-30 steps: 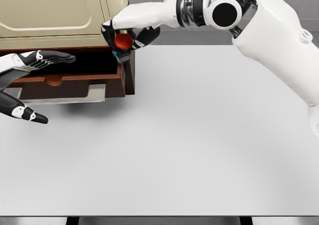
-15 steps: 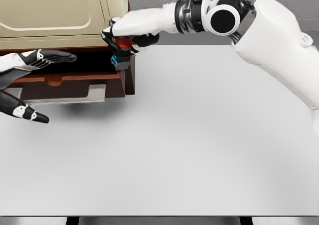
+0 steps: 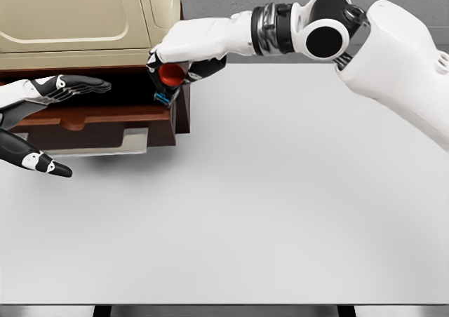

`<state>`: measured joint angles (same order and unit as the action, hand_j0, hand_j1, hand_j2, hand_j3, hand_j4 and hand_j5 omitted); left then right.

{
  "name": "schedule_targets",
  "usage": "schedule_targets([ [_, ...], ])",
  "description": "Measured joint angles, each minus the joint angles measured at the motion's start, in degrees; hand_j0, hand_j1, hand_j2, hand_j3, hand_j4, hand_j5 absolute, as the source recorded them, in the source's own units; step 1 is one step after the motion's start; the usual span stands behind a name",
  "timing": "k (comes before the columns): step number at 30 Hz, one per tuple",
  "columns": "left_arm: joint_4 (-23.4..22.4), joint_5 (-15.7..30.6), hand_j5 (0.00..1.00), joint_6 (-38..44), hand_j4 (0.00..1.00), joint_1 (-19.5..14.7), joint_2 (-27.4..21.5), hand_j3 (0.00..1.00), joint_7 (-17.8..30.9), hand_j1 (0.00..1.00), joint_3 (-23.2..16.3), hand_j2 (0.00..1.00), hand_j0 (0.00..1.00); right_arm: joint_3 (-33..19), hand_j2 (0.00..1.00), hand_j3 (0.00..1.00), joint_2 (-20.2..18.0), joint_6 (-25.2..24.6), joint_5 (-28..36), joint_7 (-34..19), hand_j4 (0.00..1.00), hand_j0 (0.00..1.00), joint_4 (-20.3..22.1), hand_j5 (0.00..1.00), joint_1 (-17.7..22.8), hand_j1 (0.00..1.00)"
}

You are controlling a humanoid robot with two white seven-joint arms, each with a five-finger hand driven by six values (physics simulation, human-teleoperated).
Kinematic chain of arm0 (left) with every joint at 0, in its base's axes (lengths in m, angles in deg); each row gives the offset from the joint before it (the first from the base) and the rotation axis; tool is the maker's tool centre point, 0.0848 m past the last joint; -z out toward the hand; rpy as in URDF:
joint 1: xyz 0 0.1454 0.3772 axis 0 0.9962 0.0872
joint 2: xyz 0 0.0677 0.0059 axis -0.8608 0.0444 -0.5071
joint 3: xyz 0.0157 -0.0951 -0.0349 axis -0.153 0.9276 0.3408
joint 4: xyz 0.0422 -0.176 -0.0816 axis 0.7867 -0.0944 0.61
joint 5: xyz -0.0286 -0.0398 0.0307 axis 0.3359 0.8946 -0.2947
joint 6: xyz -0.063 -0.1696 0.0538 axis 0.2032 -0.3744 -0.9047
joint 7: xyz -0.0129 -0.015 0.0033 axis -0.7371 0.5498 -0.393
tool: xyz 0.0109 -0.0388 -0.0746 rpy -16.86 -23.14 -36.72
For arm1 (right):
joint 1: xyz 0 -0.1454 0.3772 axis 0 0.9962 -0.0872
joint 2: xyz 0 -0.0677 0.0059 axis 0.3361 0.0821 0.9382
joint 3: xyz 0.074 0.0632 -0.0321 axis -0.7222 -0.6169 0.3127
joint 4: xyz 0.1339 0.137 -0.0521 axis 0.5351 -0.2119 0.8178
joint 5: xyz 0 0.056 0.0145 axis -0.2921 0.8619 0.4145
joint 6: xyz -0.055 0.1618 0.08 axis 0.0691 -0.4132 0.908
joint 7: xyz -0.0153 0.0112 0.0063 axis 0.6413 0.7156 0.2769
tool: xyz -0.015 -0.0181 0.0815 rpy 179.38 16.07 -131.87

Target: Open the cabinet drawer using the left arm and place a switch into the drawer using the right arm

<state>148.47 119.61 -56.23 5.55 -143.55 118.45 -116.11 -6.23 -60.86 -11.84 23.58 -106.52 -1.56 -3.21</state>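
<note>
Since a second ago the switch (image 3: 168, 77) has been tilted, its red button now turned toward the camera, and carried slightly lower over the open drawer (image 3: 91, 117). Release is judged near. It is held curled inside the right robot hand (image 3: 184, 56), above the drawer's right end. The left robot hand (image 3: 42, 113) is spread, holding nothing.

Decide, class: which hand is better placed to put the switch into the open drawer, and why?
Right. The right hand already grips the switch over the open drawer's right end. The left hand is open beside the drawer front, holding nothing.
</note>
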Motion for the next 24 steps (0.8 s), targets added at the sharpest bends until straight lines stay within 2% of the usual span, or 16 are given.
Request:
schedule_targets([
  [14,0.0,0.0,1.00,0.0,1.00,0.0,0.4,1.00,0.0,1.00,0.0,1.00,1.00,-0.1,0.43,0.43,1.5,-2.7,0.9,0.0,0.43,0.43,-0.6,0.43,-0.6,0.43],
  [20,0.0,0.0,1.00,0.0,1.00,0.0,0.5,1.00,0.0,1.00,0.0,1.00,1.00,-0.1,0.43,0.43,3.5,-4.0,1.0,0.0,0.43,0.43,-1.7,0.43,-0.6,0.43],
  [22,0.0,0.0,1.00,0.0,1.00,0.0,0.5,1.00,0.0,1.00,0.0,1.00,1.00,0.0,0.60,0.60,4.0,-4.2,1.0,0.0,0.60,0.60,-2.2,0.60,-0.4,0.60],
  [23,0.0,0.0,1.00,0.0,1.00,0.0,0.5,1.00,0.0,1.00,0.0,1.00,1.00,0.0,0.76,0.76,4.2,-4.2,1.0,0.0,0.76,0.76,-2.5,0.76,-0.4,0.76],
  [24,0.0,0.0,1.00,0.0,1.00,0.0,0.5,1.00,0.0,1.00,0.0,1.00,1.00,0.1,0.98,0.98,4.3,-4.5,1.0,0.0,0.98,0.98,-2.7,0.98,-0.3,0.98],
])
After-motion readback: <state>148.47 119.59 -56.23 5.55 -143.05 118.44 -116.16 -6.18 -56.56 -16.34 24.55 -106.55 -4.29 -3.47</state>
